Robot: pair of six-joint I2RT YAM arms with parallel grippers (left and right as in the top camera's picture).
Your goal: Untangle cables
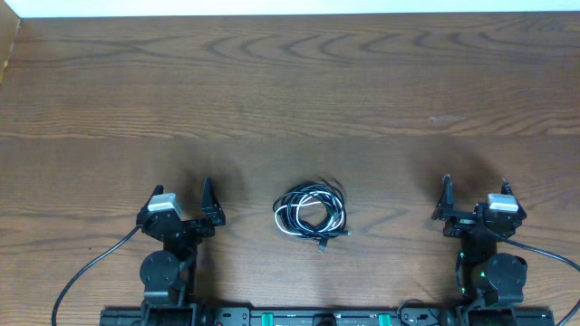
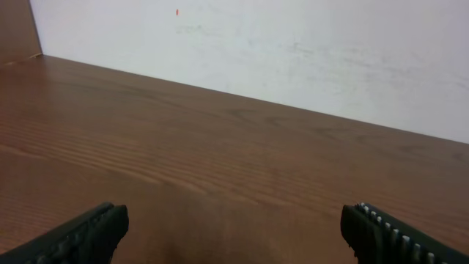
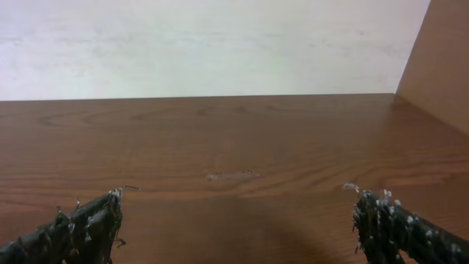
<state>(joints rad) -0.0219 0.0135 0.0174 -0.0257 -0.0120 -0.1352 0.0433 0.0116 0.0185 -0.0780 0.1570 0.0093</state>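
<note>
The cables lie in one small coiled tangle of black and white cords on the wooden table, near its front edge and midway between the two arms. A small plug end pokes out at the bundle's lower right. My left gripper sits to the left of the tangle, well apart from it, open and holding nothing. My right gripper sits about as far off to the right, also open and holding nothing. In the left wrist view the left gripper has only bare wood between its fingers. The right gripper shows the same. Neither wrist view shows the cables.
A white wall runs along the table's far edge. Wooden side panels rise at the table's left and right ends. Thick black arm wires trail by the arm bases at the front. A faint scuff marks the wood.
</note>
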